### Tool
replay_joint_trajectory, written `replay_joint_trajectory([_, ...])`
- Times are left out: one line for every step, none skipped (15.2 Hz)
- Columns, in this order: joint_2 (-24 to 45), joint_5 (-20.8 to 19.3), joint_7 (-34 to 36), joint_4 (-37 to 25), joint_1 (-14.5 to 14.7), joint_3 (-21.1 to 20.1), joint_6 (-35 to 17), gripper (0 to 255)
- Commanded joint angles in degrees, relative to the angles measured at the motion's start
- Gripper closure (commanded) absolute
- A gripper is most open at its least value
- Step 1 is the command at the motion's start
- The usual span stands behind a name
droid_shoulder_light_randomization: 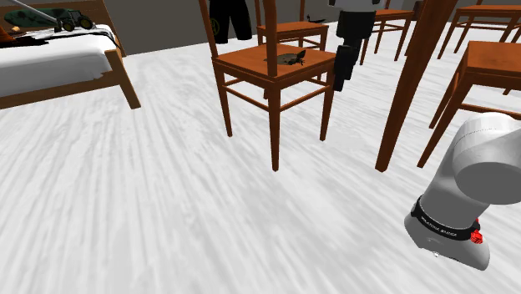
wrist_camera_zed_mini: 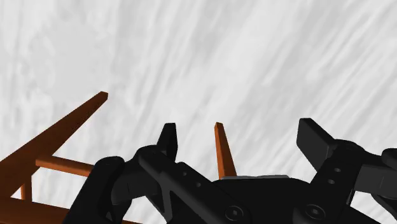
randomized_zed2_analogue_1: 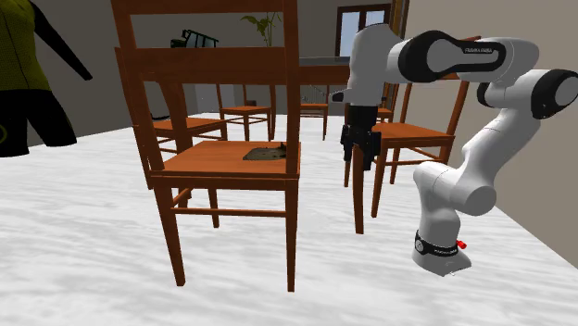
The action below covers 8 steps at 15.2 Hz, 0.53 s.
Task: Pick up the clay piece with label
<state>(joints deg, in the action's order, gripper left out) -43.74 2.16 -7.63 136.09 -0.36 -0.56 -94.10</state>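
Observation:
A small dark, flat clay piece (droid_shoulder_light_randomization: 291, 58) lies on the seat of a brown wooden chair (droid_shoulder_light_randomization: 250, 63); in the second exterior view the clay piece (randomized_zed2_analogue_1: 266, 153) sits toward the seat's back right. My black gripper (droid_shoulder_light_randomization: 341, 83) hangs pointing down beside the chair, off the seat's edge on the shoulder view's right, at about seat height and apart from the clay. The second exterior view has the gripper (randomized_zed2_analogue_1: 358, 165) right of the chair (randomized_zed2_analogue_1: 199, 171). In the wrist view the gripper (wrist_camera_zed_mini: 242, 137) is open, its fingers (wrist_camera_zed_mini: 167, 139) wide apart with nothing held, above white floor and a chair leg (wrist_camera_zed_mini: 220, 149).
A slanting wooden table leg (droid_shoulder_light_randomization: 409, 83) stands close to the gripper on the shoulder view's right. More wooden chairs (droid_shoulder_light_randomization: 488, 71) surround it. A bed (droid_shoulder_light_randomization: 58, 63) is at the far left. A dark figure (randomized_zed2_analogue_1: 28, 83) stands behind. The floor (droid_shoulder_light_randomization: 167, 192) is white.

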Motion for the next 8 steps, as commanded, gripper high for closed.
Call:
replay_joint_trajectory([0.0, 0.0, 0.0, 0.0, 0.0, 0.0, 0.0, 0])
replay_joint_trajectory([2.04, 0.04, 1.64, -1.65, -0.61, -0.39, -0.81, 0])
replay_joint_trajectory([4.06, 0.05, 3.26, -3.36, -1.25, -0.76, -1.53, 0])
replay_joint_trajectory([6.06, 0.0, 4.89, -5.11, -1.88, -1.1, -2.18, 0])
replay_joint_trajectory([8.03, -0.09, 6.52, -6.92, -2.5, -1.41, -2.74, 0])
replay_joint_trajectory([9.97, -0.21, 8.14, -8.77, -3.15, -1.71, -3.23, 0])
replay_joint_trajectory([11.9, -0.38, 9.77, -10.67, -3.78, -1.99, -3.65, 0])
replay_joint_trajectory([13.8, -0.59, 11.39, -12.61, -4.4, -2.23, -3.99, 0])
